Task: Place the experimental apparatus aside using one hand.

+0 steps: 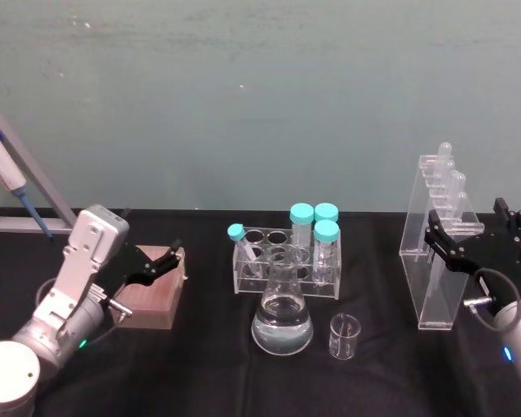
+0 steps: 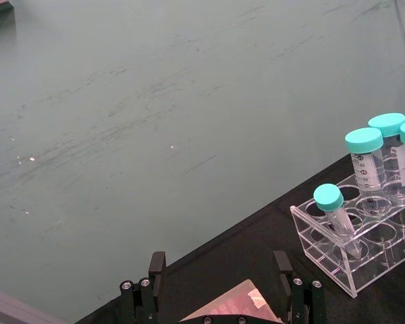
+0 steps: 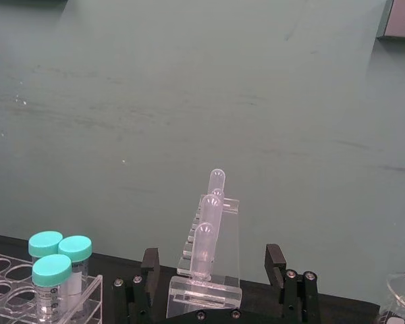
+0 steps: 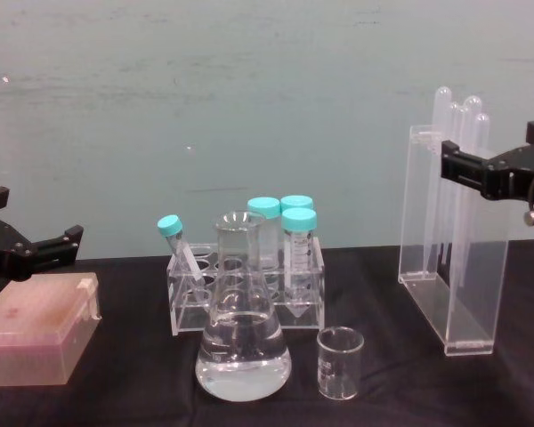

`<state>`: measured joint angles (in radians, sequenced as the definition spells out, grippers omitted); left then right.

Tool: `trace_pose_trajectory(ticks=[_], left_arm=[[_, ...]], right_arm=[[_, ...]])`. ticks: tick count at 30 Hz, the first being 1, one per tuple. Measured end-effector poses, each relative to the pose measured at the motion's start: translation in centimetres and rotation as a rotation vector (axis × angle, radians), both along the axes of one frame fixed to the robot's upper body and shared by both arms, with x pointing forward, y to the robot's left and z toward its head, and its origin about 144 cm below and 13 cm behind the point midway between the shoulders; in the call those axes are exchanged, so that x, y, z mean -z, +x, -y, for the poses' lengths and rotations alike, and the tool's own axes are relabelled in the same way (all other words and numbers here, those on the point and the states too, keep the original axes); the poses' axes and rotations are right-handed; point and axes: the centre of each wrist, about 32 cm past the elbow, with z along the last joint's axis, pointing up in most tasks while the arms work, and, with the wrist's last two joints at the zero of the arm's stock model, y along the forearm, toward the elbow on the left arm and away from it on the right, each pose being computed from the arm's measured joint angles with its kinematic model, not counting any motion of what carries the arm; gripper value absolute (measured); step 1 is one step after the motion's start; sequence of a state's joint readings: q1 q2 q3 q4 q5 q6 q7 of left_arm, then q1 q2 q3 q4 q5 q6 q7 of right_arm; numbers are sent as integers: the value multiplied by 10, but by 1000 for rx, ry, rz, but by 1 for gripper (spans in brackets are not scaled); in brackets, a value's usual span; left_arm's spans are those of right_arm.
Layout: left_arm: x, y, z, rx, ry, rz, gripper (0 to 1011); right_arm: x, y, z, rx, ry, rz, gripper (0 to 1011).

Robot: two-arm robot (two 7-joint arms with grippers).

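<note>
The right tool (image 1: 443, 248) is held open in front of the acrylic stand (image 1: 432, 291) at the right of the worktop (image 1: 200, 365). The conical flask (image 1: 282, 328) and beaker (image 1: 344, 337) are set near centre. The left tool (image 1: 165, 261) is parked open over a box (image 1: 152, 300).

Teal-capped tubes (image 1: 315, 228) and clear flask (image 1: 282, 317) sit on black table (image 1: 200, 365).
</note>
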<state>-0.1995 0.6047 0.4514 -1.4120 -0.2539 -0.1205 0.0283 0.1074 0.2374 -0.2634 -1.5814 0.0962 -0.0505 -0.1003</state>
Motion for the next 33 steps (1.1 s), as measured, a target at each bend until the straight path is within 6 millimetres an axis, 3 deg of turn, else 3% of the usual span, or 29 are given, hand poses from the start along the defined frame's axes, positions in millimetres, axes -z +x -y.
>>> trace_pose_trajectory(ticks=[33], left_arm=[[0, 0, 0, 0, 0, 0, 1000]], right_arm=[[6, 15, -8, 5, 16, -37, 1000]])
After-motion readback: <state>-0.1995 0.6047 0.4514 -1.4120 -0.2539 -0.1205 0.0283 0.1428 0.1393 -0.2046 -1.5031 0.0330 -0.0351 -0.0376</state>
